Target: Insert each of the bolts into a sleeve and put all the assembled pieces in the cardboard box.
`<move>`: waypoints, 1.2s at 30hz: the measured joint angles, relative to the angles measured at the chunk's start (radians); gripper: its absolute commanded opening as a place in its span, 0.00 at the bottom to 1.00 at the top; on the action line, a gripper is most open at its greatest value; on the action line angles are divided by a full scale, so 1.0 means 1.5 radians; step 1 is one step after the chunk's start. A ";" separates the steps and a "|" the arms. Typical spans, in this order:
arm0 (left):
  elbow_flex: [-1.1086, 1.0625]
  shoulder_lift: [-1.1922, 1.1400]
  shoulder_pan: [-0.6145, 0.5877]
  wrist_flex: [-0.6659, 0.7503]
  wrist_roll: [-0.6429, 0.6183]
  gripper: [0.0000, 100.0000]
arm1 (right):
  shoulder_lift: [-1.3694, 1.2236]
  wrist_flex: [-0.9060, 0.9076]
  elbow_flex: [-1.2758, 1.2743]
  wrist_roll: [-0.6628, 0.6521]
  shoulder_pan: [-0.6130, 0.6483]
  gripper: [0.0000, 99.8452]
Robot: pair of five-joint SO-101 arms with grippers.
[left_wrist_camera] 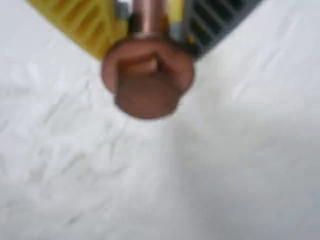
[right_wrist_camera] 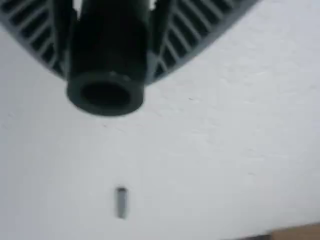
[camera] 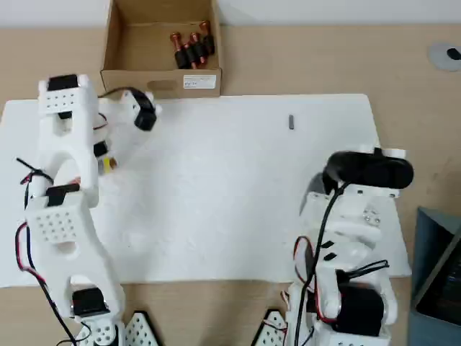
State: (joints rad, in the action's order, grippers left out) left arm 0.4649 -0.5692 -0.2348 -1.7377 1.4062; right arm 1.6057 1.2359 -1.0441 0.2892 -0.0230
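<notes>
Left tool [left_wrist_camera: 150, 17] clamped on a copper bolt [left_wrist_camera: 147, 82], head pointing out, held just above the white mat [camera: 216, 209]. Right tool [right_wrist_camera: 107, 27] clamped on a black sleeve [right_wrist_camera: 106, 80], open end out, also over the mat. Cardboard box [camera: 112, 54] at far edge of tabletop holds several assembled pieces [camera: 191, 45]. Small grey item [camera: 291, 122] lies on the mat.

Wooden table [camera: 403, 65] under a white mat [camera: 238, 202], dark container [camera: 436, 274] at the table's edge
</notes>
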 measured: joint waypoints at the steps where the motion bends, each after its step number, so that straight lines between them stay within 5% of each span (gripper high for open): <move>1: 0.000 0.021 0.000 0.000 -0.010 0.01 | 0.000 0.000 0.004 0.000 0.010 0.01; 11: -0.076 0.279 0.014 -0.001 -0.131 0.01 | 0.003 0.035 0.019 -0.062 0.050 0.01; 22: -0.284 0.633 0.125 -0.002 -0.413 0.01 | 0.002 0.049 0.019 -0.137 0.050 0.01; 36: -0.811 1.091 0.147 0.392 -0.733 0.00 | 0.001 -0.072 -0.109 -0.137 0.050 0.01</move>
State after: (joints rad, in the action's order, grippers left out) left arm -0.7518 1.0679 -0.0138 -1.1500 0.3061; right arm 1.6072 1.1285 -1.2083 0.0836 0.0522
